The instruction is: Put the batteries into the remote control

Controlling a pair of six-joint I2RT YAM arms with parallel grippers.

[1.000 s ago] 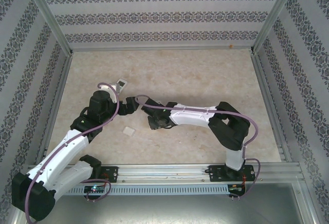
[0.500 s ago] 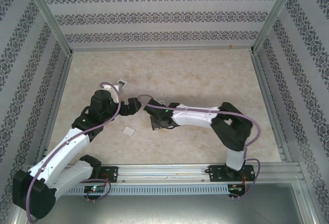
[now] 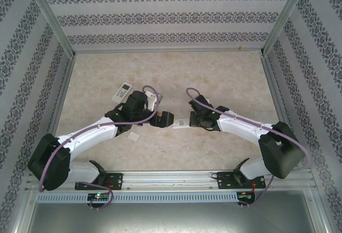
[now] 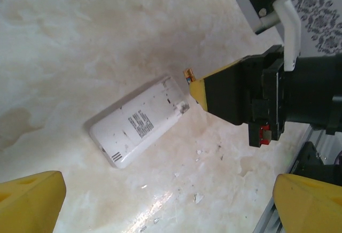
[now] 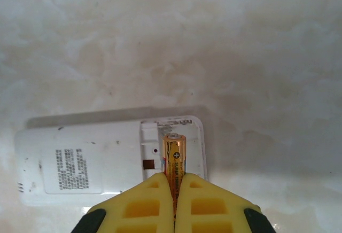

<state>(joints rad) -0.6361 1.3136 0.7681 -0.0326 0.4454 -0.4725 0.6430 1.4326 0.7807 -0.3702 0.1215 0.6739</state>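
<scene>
Your right gripper [image 5: 173, 184]: both yellow fingers [image 5: 144, 206] pressed together, pinching the near end of an orange-gold battery [image 5: 174, 155]. The battery points away from you, with its plus mark readable on the casing. It lies over the open battery compartment [image 5: 155, 142] at the right end of a white remote [image 5: 80, 158]. You cannot tell whether it is seated or just above. The remote lies face down and lengthwise left to right, with a printed label [image 5: 72, 170] on its back. A pale marbled tabletop [image 5: 214, 56] lies underneath.
</scene>
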